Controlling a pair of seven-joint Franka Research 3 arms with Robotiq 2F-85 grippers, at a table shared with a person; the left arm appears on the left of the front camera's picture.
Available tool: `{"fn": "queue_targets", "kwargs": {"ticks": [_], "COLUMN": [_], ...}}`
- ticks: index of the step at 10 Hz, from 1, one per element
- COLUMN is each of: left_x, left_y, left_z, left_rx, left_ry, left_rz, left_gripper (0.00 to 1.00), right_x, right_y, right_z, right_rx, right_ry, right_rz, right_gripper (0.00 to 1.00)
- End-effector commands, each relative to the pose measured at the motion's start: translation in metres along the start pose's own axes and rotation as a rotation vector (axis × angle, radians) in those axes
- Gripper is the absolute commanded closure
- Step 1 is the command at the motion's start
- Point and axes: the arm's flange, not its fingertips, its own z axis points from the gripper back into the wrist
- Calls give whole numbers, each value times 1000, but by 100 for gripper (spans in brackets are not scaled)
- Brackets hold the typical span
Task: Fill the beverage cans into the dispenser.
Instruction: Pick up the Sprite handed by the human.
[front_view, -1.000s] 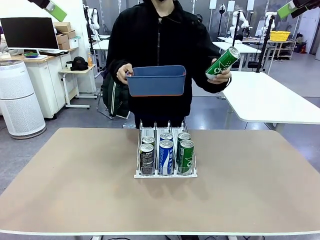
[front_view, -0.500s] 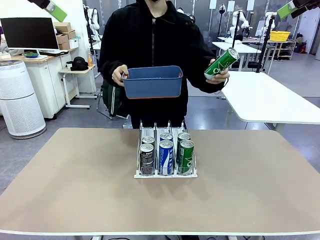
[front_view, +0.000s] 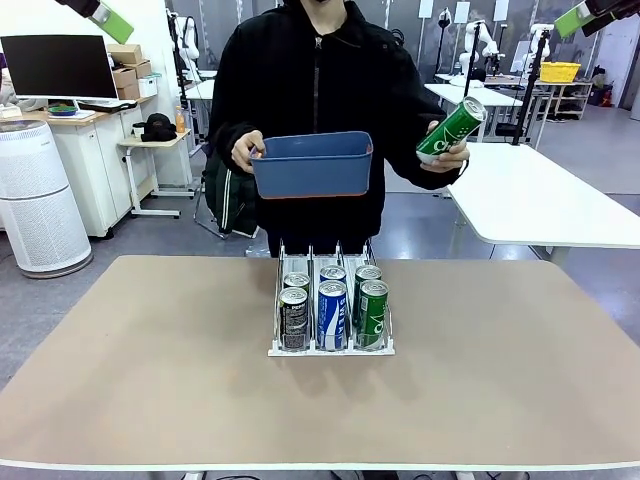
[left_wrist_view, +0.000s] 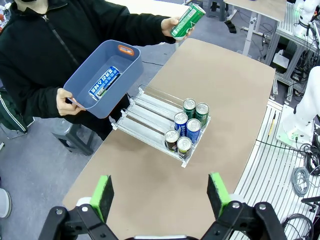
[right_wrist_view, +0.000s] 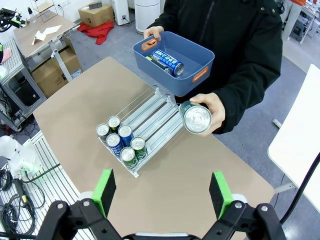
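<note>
Front view shows a handover step pending: the person holds a green can (front_view: 452, 127) and blue bin (front_view: 312, 170) beyond the six-can dispenser (front_view: 325, 252), left gripper (left_wrist_view: 161, 192) and right gripper (right_wrist_view: 161, 192) both wide open and empty, so the right gripper likely reaches for the green can next

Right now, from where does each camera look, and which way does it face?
Front view: robot's table edge, facing the person holding a blue bin; green pads in the top corners.
Left wrist view: high up, looking down past the open left gripper at the dispenser.
Right wrist view: high up, looking down past the open right gripper at the held green can.
Both wrist views share dispenser and bin.
</note>
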Motion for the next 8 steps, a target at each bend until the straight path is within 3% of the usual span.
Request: {"fn": "queue_targets", "kwargs": {"ticks": [1,5,8], "left_x": [0,0,0], "left_y": [1,1,1], "left_z": [1,1,1], "left_rx": [4,4,4], "left_ry": [1,1,1], "left_rz": [3,3,3], "left_gripper": [0,0,0], "right_x": [0,-1,12], "right_y": [0,-10,-21], "right_z": [0,-14,-42], "right_rx": [0,25,-20], "right_ry": [0,94,151], "right_rz": [0,96,87], "right_gripper": [0,0,0]}}
